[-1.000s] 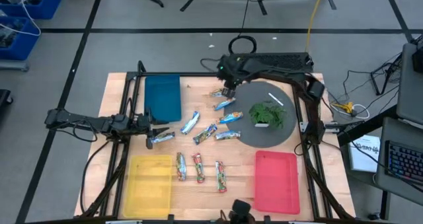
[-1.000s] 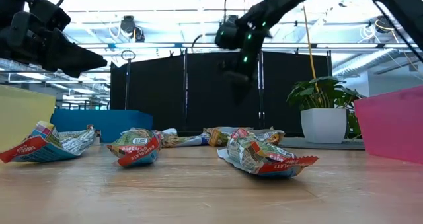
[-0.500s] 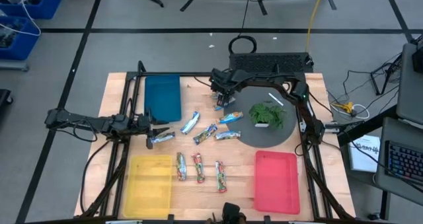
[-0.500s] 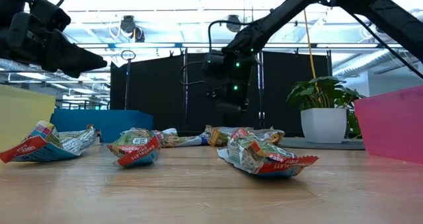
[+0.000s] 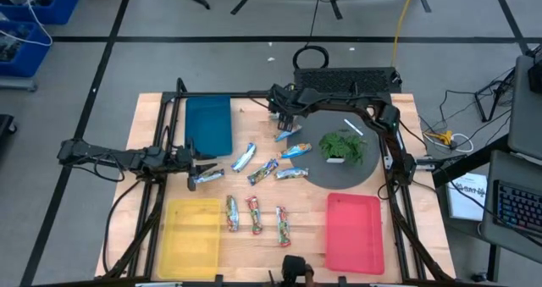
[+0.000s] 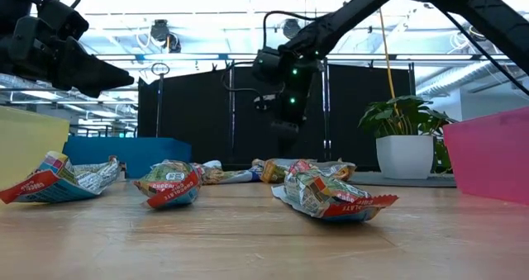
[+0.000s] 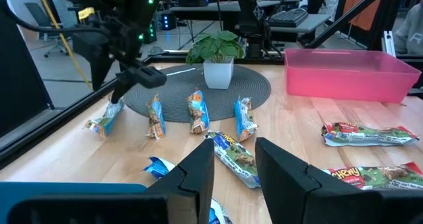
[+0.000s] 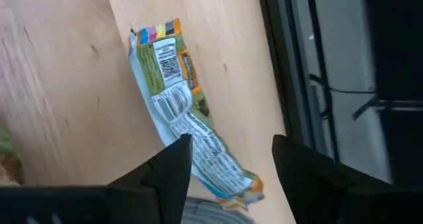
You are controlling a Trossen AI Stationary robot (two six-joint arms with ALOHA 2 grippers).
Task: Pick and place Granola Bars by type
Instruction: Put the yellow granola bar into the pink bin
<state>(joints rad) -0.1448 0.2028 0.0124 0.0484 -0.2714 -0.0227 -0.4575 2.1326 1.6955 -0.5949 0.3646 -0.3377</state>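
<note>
Several foil-wrapped granola bars lie flat on the wooden table: a loose cluster in the middle (image 5: pixel 264 171), three near the front (image 5: pixel 253 215), and one by the far edge (image 8: pixel 188 128). My right gripper (image 5: pixel 284 116) hovers open over that far bar, its fingers standing on either side of it in the right wrist view without touching. My left gripper (image 5: pixel 201 170) is open and held above the table at the left (image 6: pixel 107 72). A silver-blue bar (image 5: pixel 208 177) lies on the wood just ahead of its fingers.
A blue tray (image 5: pixel 208 124) sits at the far left, a yellow tray (image 5: pixel 192 228) at the near left and a red tray (image 5: pixel 354 232) at the near right. A round grey mat (image 5: pixel 364 164) carries a potted green plant (image 5: pixel 342 146). Black frame rails edge the table.
My right gripper has swung toward the table's left and come down over the bar by the far edge, then risen slightly. The bars lie as before.
</note>
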